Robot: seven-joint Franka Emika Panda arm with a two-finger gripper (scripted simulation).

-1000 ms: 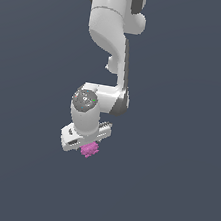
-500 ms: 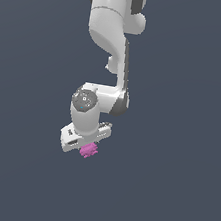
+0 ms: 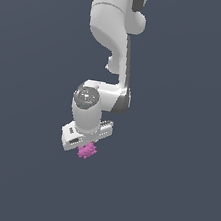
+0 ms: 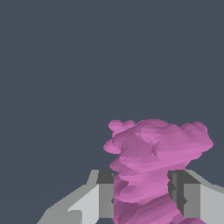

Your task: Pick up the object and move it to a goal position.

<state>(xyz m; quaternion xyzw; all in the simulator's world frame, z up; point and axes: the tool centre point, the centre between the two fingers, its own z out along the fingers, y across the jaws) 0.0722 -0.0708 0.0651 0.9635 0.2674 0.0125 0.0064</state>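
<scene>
I see the pink blob sitting btwn the end effector fingers, both pads pressed on its sides, so it's clamped on the blob. In the exterior view the blob pokes out just under the end effector, w/ plain dark grey all round.

Plain dark slate-grey backdrop
</scene>
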